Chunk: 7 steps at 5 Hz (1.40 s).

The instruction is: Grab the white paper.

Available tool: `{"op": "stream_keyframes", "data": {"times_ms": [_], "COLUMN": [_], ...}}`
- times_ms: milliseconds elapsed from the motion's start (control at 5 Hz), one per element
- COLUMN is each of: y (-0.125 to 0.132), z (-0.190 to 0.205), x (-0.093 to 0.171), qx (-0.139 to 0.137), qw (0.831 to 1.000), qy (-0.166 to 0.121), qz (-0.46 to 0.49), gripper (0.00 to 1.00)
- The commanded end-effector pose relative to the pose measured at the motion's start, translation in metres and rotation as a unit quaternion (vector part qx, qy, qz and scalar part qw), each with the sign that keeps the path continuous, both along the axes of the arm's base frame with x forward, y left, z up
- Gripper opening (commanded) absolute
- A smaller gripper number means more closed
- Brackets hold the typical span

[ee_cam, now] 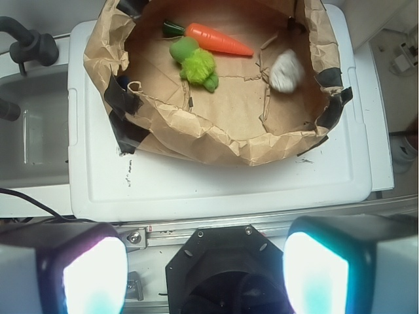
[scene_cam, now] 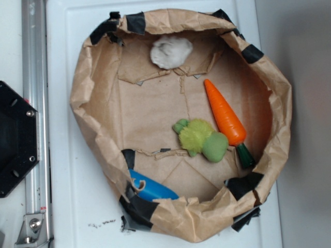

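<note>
One blue object (scene_cam: 151, 190) half-hidden behind bag wall (scene_cam: 181, 219); white paper (scene_cam: 171, 51) unobstructed.

We take this for a robot lab bench — a white plastic lid (ee_cam: 216, 183) serves as the work surface, with an aluminium rail (scene_cam: 35, 103) and a black hexagonal mount (scene_cam: 15, 139) bolted alongside. A taped brown paper bag (scene_cam: 93, 103) holds toy props — a plastic carrot (scene_cam: 225, 113), a green plush (scene_cam: 199, 137).
</note>
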<state>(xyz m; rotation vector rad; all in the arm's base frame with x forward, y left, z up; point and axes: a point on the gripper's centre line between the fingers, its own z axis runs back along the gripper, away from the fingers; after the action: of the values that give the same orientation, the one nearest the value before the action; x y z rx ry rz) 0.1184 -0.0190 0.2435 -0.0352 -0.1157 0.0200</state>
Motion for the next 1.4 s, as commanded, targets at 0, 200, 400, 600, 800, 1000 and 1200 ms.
{"op": "stream_keyframes", "data": {"times_ms": [0, 200, 400, 600, 800, 1000, 1200], "y": [0.0, 0.02, 0.025, 0.026, 0.032, 0.037, 0.044], "z": [0.0, -0.047, -0.067, -0.098, -0.114, -0.132, -0.15], "x": [0.0, 0.05, 0.089, 0.122, 0.137, 0.152, 0.16], "qx": [0.0, 0.032, 0.043, 0.067, 0.081, 0.086, 0.092], "qw": [1.0, 0.999, 0.996, 0.99, 0.986, 0.966, 0.948], "qy": [0.0, -0.001, -0.006, 0.001, 0.01, 0.013, 0.006], "qz": [0.0, -0.021, -0.073, -0.124, -0.147, -0.245, -0.304], "gripper": [1.0, 1.0, 1.0, 1.0, 1.0, 1.0, 1.0]}}
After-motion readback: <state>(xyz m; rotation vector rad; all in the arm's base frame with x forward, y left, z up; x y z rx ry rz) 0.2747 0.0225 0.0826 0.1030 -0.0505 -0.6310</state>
